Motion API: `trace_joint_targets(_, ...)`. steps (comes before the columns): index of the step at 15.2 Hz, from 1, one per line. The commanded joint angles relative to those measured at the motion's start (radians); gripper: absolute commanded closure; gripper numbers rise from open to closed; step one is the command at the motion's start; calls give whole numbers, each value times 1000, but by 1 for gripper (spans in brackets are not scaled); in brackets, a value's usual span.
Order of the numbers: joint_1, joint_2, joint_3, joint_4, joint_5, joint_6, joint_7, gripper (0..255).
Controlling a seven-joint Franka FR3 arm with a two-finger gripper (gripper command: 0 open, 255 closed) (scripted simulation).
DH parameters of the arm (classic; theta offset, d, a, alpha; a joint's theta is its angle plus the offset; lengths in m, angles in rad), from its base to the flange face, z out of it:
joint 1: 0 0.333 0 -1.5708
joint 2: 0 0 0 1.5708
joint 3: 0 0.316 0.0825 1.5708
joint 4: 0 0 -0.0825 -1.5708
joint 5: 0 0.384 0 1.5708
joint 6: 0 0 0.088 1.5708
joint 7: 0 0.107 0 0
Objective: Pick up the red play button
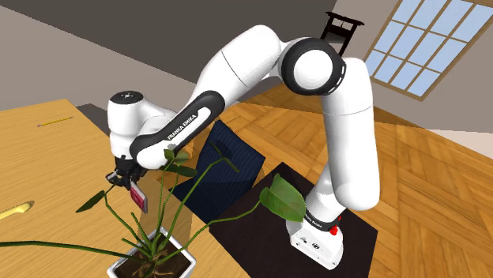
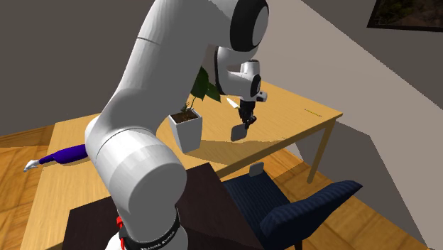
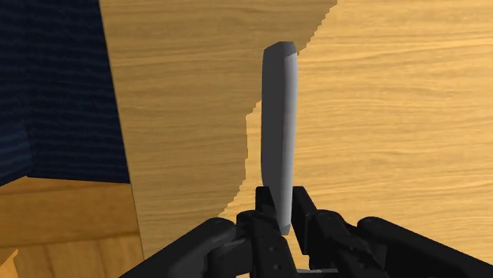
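Fingers (image 3: 306,212) pinch the red play button (image 3: 278,150) by its two flat faces, closed on one end so that most of the piece stands out beyond the tips. It looks light and stiff, a thin hard slab that should neither bend nor crush. Its smooth faces and the hold near one end suggest it could pivot or slide if the arm swings sharply, and a hold across the faces nearer the middle would probably be steadier. Seen edge-on in the wrist view it is a narrow grey strip with rounded ends. The shoulder view shows a red face with a pale mark on it (image 1: 139,197), and the second exterior view shows a plain grey side (image 2: 240,132). The button hangs in the air below the hand, apparently clear of the wooden worktop (image 2: 298,117) and over the part near its front edge. It is just beside the leaves of the potted plant (image 1: 154,257) in its white planter, with the dark blue chair (image 1: 225,170) drawn up at the worktop's edge nearby.
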Motion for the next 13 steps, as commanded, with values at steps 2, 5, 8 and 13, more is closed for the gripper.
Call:
trace_joint_targets(2,-8,-30,11,-3,12,-26,-8,255)
trace_joint_targets(5,-16,-60,22,-5,26,-54,-16,255)
trace_joint_targets(8,-24,-89,32,-5,39,-82,-24,255)
trace_joint_targets(13,-31,-118,43,-3,53,-113,-33,255)
